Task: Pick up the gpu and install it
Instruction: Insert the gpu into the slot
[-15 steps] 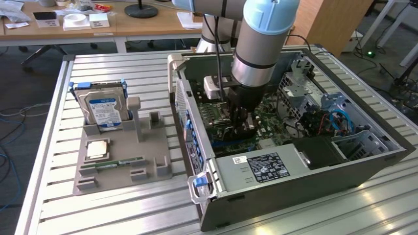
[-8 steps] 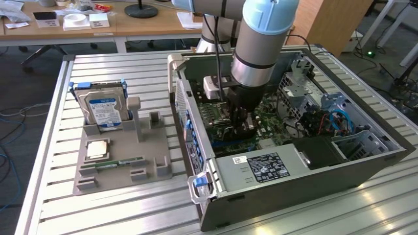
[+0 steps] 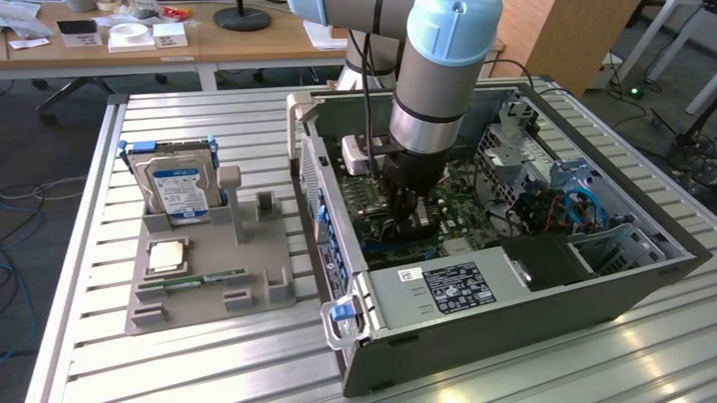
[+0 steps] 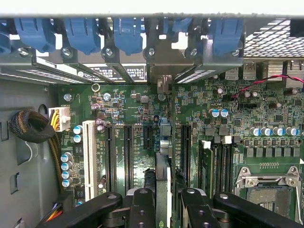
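Gripper was down inside the open PC case, black jointed fingers clamped on the gpu. The wrist view had the card edge-on: a thin dark slab with a pale edge, standing upright over the green motherboard, its far end reaching toward the rear bracket row with the blue plastic slot clips. Card ran parallel to the long black expansion slots and the white one. Couldn't tell whether its edge was seated in a slot; card and fingers hid the contact line.

In the exterior view the arm, grey tube with a light-blue joint cap, dropped straight into the case and blocked the card almost fully; only the dark gripper body showed against the board.

Same view had the ribbed aluminium table and a grey moulded parts holder on the exterior view's left of the case, carrying a silver hard drive with blue-white label standing upright, a square CPU lying flat, and a narrow green memory stick.
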